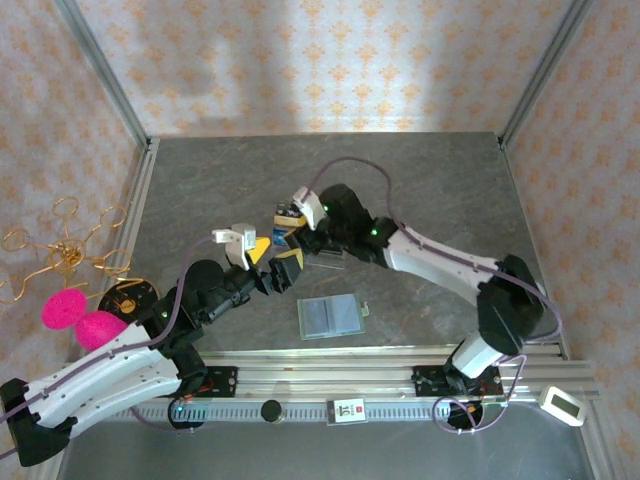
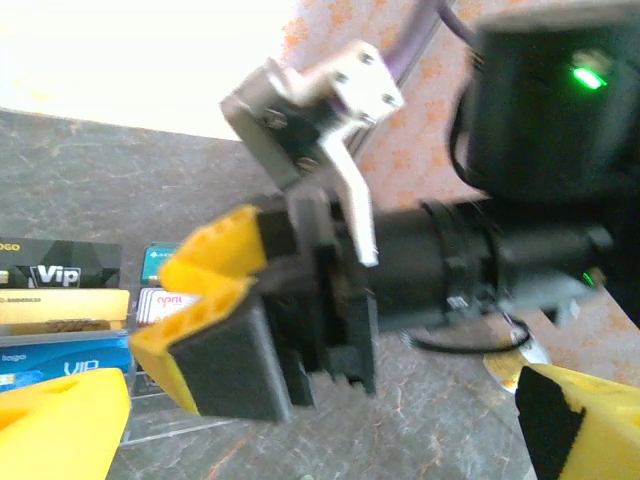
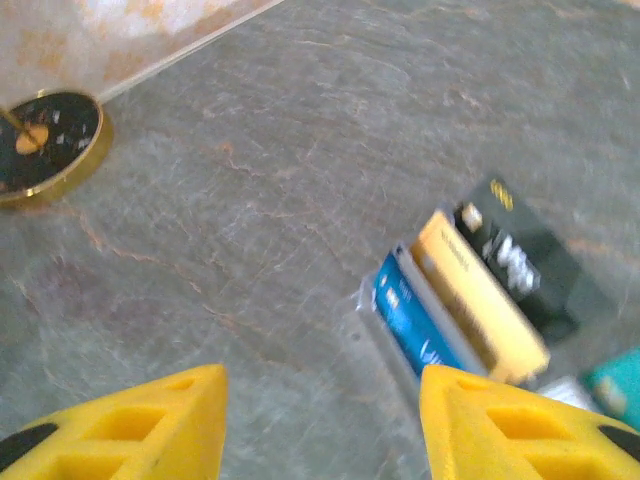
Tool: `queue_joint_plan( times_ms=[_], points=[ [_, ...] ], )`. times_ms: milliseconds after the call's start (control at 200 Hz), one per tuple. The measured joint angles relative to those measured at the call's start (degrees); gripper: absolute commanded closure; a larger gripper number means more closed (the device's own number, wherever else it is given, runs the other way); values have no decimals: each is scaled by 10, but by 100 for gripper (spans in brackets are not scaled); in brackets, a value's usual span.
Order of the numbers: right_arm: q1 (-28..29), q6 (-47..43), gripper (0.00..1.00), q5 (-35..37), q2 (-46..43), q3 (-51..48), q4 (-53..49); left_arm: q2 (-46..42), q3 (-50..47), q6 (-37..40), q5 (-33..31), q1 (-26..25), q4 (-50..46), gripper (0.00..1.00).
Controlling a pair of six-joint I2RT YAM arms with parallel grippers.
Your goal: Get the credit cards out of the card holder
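Grey table (image 1: 430,190), unfolded pale-green card holder (image 1: 330,316) flat; left pincer (image 2: 320,425), right pincer (image 3: 320,395) both spread.

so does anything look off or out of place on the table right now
Nothing stands out. The card holder lies unfolded and flat on the table, only slightly askew, and the cards stand in the clear tray. No spill or damage shows.

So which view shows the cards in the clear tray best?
Right wrist: the cards stand unobstructed, though blurred. Left wrist shows their printed faces, cut by the frame edge. Top external shows them tiny and partly hidden.
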Motion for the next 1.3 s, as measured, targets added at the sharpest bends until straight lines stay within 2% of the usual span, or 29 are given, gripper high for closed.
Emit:
queue_joint_plan(
  times_ms=[155, 315, 435, 586, 681, 776, 846, 1051, 1151, 1236, 1301],
  points=[
    [69, 119, 48, 90, -71, -109, 14, -27, -51, -35, 18, 0, 38, 1],
    [130, 202, 49, 161, -70, -172, -6, -29, -67, -68, 68, 0, 69, 1],
    [165, 239, 48, 203, -31, -181, -15, -27, -67, -80, 78, 0, 73, 22],
    [201, 267, 49, 245, 17, -181, -20, -20, -67, -89, 49, 0, 44, 34],
    [210, 279, 49, 262, 38, -181, -25, -11, -68, -98, 26, 0, 19, 44],
    [217, 287, 50, 275, 56, -181, -29, -7, -70, -103, 6, 1, -1, 50],
    [224, 290, 56, 285, 69, -177, -29, -6, -70, -106, -8, 1, -15, 53],
    [238, 309, 93, 302, 83, -163, -22, -1, -82, -112, -30, 1, -38, 73],
    [238, 323, 100, 309, 75, -176, -7, 8, -96, -113, -28, 1, -40, 86],
    [238, 340, 100, 314, 57, -196, 2, 25, -106, -114, -20, 1, -38, 100],
    [238, 352, 100, 318, 36, -218, 17, 41, -118, -116, -7, 1, -32, 100]
  ],
)
